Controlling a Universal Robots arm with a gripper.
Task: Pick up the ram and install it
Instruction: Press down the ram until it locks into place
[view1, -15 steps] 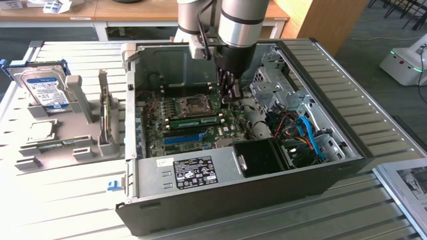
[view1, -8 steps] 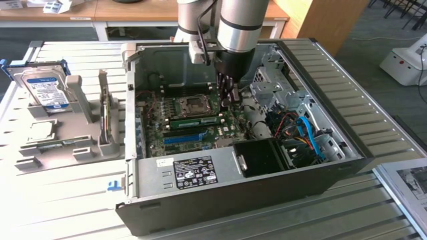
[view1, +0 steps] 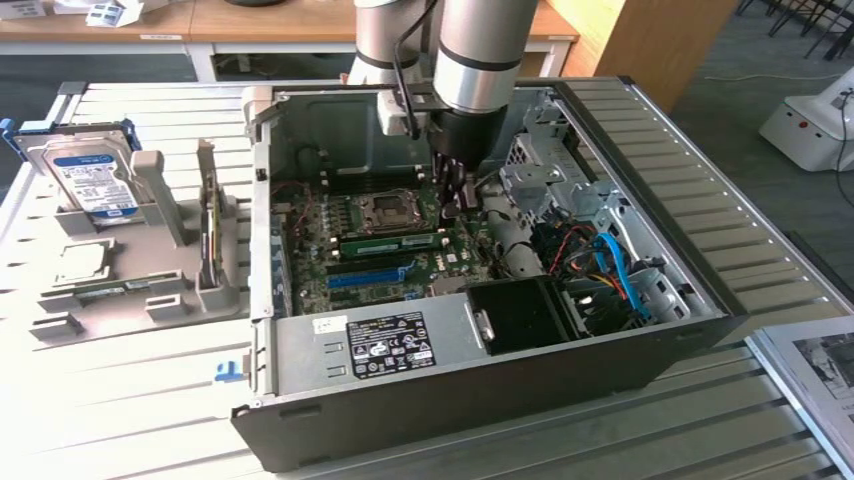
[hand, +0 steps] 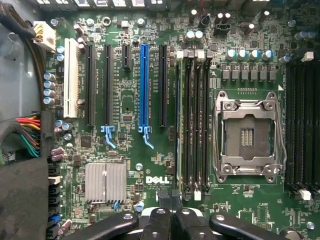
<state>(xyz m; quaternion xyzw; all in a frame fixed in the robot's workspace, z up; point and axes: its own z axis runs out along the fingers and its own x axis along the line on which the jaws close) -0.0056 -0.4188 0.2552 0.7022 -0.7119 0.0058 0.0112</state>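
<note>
Where shut fingers (hand: 161, 221) hover; motherboard (hand: 227, 200) marked DELL; ram (view1: 390, 241) beside socket (hand: 247, 135)

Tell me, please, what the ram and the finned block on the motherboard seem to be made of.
The ram: green circuit-board laminate, probably fibreglass, with a matt look, carrying dark, plastic-looking chips. The finned block: bare metal, likely aluminium, judging by its dull silvery-grey ribbed surface.
</note>
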